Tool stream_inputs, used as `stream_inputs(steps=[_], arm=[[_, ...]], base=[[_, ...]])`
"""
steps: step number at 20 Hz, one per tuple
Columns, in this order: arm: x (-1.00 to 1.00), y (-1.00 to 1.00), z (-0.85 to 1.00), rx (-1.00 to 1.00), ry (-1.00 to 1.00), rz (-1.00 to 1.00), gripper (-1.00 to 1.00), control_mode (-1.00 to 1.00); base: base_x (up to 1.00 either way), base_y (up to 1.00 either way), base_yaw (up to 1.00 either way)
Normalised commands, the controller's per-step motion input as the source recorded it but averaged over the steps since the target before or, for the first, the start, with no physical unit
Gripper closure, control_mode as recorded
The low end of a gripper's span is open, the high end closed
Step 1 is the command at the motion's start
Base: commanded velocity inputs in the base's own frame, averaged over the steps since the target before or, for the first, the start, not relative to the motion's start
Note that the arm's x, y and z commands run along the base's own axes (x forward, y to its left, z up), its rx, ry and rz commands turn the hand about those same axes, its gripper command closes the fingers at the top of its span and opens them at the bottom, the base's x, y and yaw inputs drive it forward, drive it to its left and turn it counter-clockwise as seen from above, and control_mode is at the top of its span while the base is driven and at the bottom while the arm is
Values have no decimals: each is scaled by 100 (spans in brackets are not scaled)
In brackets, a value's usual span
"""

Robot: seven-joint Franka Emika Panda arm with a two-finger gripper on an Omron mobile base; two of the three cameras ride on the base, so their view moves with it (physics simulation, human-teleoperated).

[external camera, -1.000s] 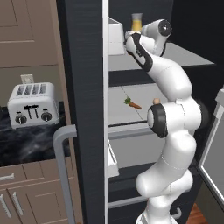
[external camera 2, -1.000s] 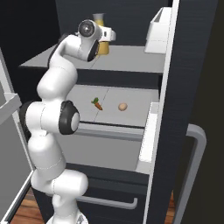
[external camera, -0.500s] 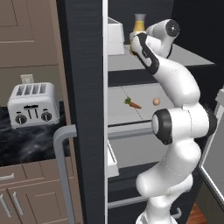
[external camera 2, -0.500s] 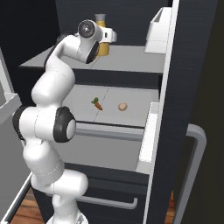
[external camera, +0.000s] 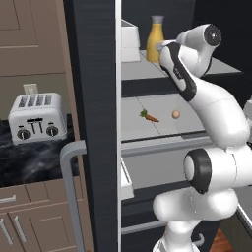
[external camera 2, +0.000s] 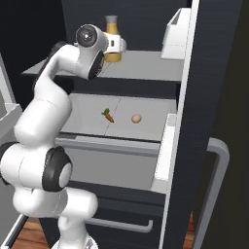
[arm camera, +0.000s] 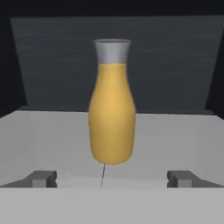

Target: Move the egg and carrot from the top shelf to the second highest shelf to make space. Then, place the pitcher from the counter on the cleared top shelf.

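The fingers (arm camera: 112, 178) are seen spread wide apart in the hand view, one dark tip low at each side, with nothing held between them. The pitcher (arm camera: 112, 105) stands upright just beyond them, apart from both tips and centred over the seam of the top shelf (arm camera: 175, 135); it is filled with yellow-orange liquid up to its clear neck. In the left base view the pitcher (external camera: 155, 39) is seen on the top shelf (external camera: 142, 69) just behind the white hand, and in the right base view the pitcher (external camera 2: 113, 43) is partly covered by the hand at the front of the top shelf (external camera 2: 146, 65).

On the second highest shelf (external camera: 157, 129), one level below, the carrot (external camera: 149, 116) and the egg (external camera: 176, 114) lie near each other, the carrot to the left with its green tip pointing back and left. The same pair is shown in the right base view: the carrot (external camera 2: 108, 115) beside the centre seam and the egg (external camera 2: 136, 118) to its right, on the second highest shelf (external camera 2: 92, 121) behind its pale front rail.

A white bin (external camera: 130, 42) sits on the inside of the open left fridge door. Left of the open fridge, a silver toaster (external camera: 36, 118) is set on the black marbled tabletop (external camera: 29, 160) above brown cabinets
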Motion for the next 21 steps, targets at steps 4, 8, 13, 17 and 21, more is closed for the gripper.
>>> stream_inputs(steps=[4,8,13,17,21], arm=[[-100,4,-17,-8,9,0,-100,-100],[-100,6,-29,-5,10,0,-100,-100],[-99,19,-16,-3,7,0,-100,-100],[-93,15,-21,-3,9,0,-100,-100],[-76,0,-31,-1,3,0,-100,-100]], base=[[0,0,0],[0,0,0],[0,0,0],[0,0,0],[0,0,0]])
